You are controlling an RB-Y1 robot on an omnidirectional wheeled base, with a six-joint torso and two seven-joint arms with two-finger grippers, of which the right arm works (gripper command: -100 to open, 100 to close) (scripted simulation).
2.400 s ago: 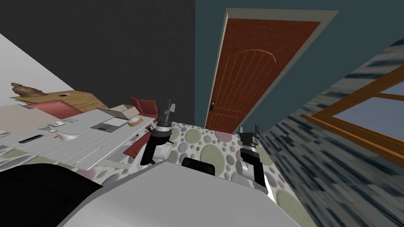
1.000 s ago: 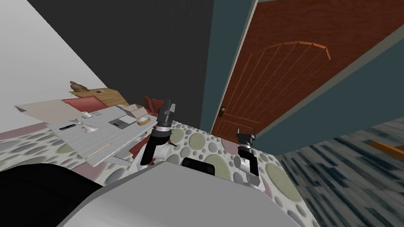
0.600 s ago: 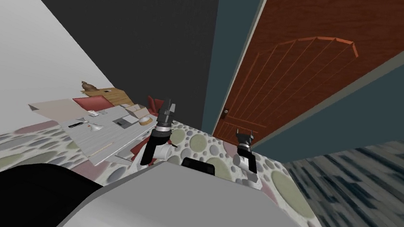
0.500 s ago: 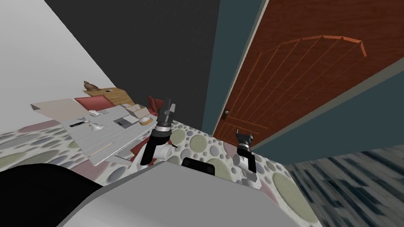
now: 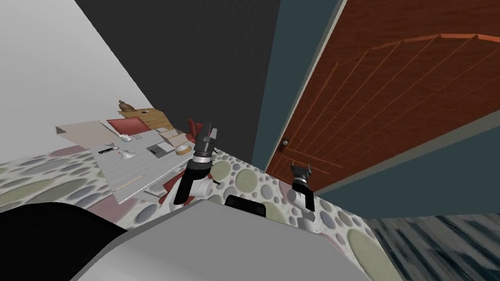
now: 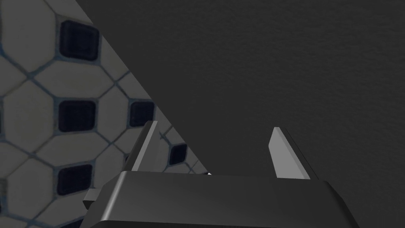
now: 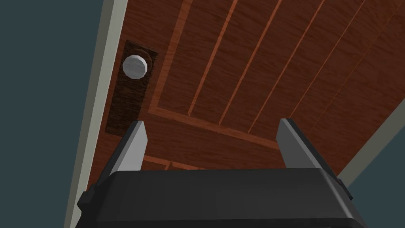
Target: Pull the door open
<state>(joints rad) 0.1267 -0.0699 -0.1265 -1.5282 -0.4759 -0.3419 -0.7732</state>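
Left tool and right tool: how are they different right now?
The right tool points at the reddish-brown door, its round grey knob off to one side; the left tool points at a dark grey wall. The left tool is beside the desk, the right tool before the door. Both are open, holding nothing.

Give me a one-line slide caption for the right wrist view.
Open right gripper faces the red-brown door; the round grey knob, by the pale frame, lies beyond one finger, untouched.

right end effector [image 7: 212,122]: dark box, thin light grey fingers [image 7: 292,144].
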